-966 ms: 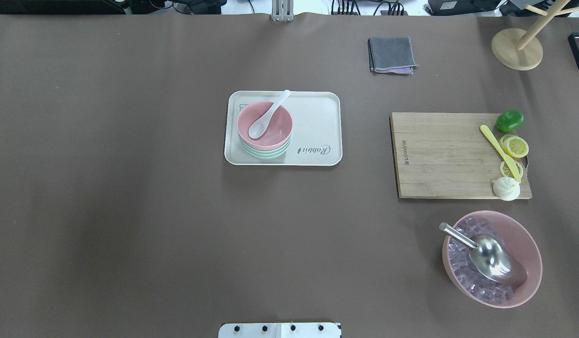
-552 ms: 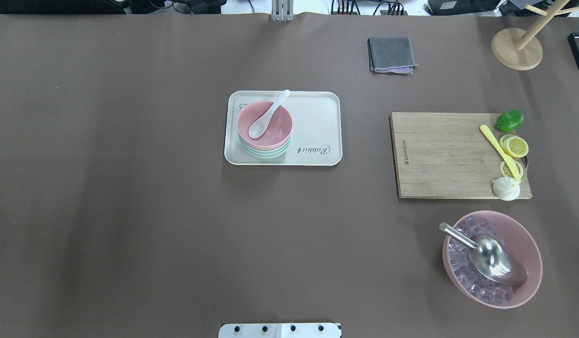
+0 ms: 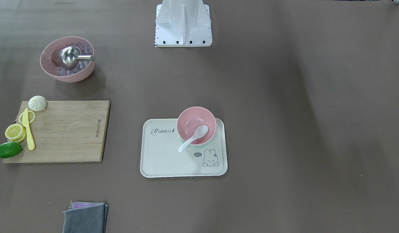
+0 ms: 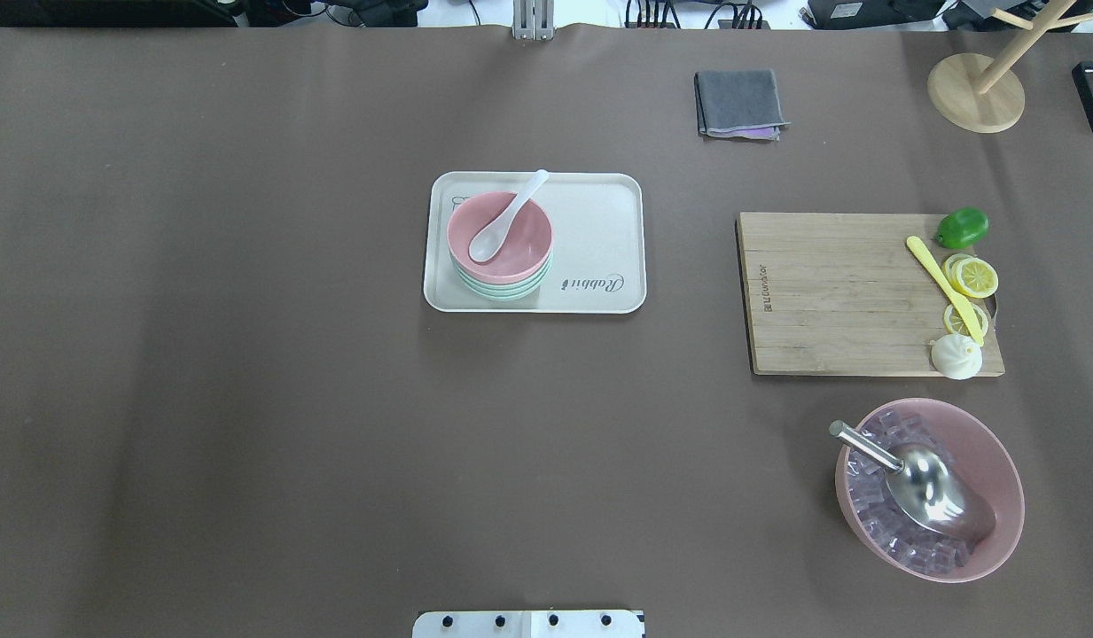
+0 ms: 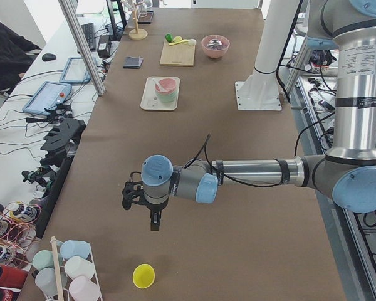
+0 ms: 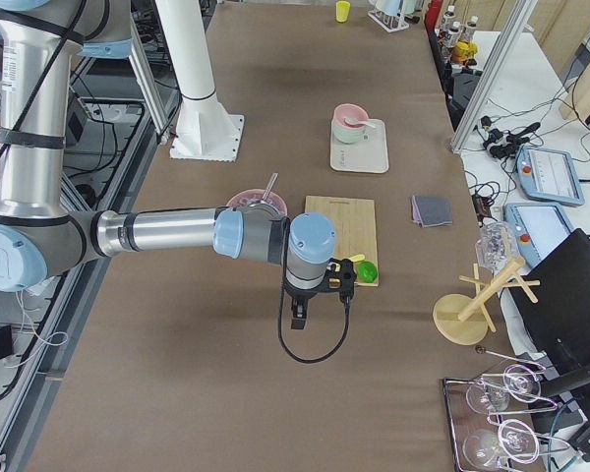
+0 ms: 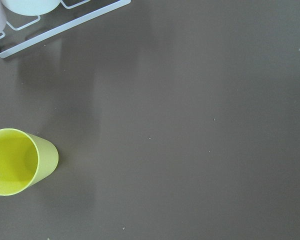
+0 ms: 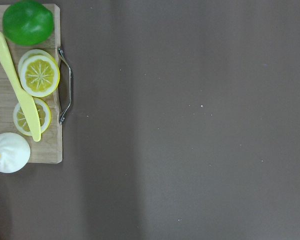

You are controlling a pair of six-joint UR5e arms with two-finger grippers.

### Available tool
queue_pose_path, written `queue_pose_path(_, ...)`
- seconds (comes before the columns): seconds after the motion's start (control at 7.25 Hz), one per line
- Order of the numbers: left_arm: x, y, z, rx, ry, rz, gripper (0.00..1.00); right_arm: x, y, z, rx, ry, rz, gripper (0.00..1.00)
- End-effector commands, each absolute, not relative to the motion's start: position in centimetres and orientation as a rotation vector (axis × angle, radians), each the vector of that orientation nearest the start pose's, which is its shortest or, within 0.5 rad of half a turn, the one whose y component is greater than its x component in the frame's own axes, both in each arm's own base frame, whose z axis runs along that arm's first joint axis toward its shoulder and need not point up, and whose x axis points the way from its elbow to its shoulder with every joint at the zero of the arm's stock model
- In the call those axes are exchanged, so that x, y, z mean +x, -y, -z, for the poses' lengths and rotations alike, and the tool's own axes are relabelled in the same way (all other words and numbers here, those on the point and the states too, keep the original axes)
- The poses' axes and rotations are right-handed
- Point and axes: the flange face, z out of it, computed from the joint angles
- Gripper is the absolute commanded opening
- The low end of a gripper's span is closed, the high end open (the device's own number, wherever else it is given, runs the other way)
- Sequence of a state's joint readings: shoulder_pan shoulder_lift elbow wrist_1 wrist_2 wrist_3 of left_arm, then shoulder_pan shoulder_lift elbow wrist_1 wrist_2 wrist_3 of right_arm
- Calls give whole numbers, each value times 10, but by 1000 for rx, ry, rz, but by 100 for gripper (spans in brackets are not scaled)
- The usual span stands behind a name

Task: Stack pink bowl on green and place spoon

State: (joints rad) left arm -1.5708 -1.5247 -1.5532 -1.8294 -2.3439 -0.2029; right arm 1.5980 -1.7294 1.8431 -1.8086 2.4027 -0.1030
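A pink bowl (image 4: pixel 526 246) sits stacked on green bowls (image 4: pixel 502 290) at the left end of a cream tray (image 4: pixel 599 221). A white spoon (image 4: pixel 508 216) lies in the pink bowl with its handle over the far rim. The stack also shows in the front view (image 3: pixel 194 119). My left gripper (image 5: pixel 152 222) shows only in the exterior left view, far from the tray near the table's left end. My right gripper (image 6: pixel 297 317) shows only in the exterior right view, in front of the cutting board. I cannot tell whether either is open or shut.
A wooden cutting board (image 4: pixel 830 292) holds lemon slices, a lime, a yellow knife and a bun. A large pink bowl (image 4: pixel 998 461) holds ice cubes and a metal scoop. A grey cloth (image 4: pixel 739 102), a wooden stand (image 4: pixel 975 93), a yellow cup (image 7: pixel 17 161) and a cup rack (image 5: pixel 62 273) are around.
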Motion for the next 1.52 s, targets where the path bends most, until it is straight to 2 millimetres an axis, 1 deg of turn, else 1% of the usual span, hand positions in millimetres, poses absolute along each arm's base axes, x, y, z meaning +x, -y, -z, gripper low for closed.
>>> queue_pose_path(0.0,-64,486,-661,108,-787,117,98,72,409,-621,-74,838,4,100)
queue_pose_path(0.14,-63,487,-665,101,-786,118,98,72,410,-621,-74,838,2,100)
queue_pose_path(0.41,-63,487,-665,100,-787,118,98,72,415,-617,-67,837,6,100)
queue_pose_path(0.55,-62,487,-665,100,-787,115,98,72,426,-612,-55,834,10,100)
queue_pose_path(0.83,-62,488,-665,100,-787,115,98,73,468,-617,-58,837,9,100)
queue_pose_path(0.97,-62,488,-665,101,-786,115,98,73,475,-618,-58,837,10,100)
queue_pose_path(1.38,-62,487,-670,93,-785,117,98,74,477,-616,-55,837,9,100)
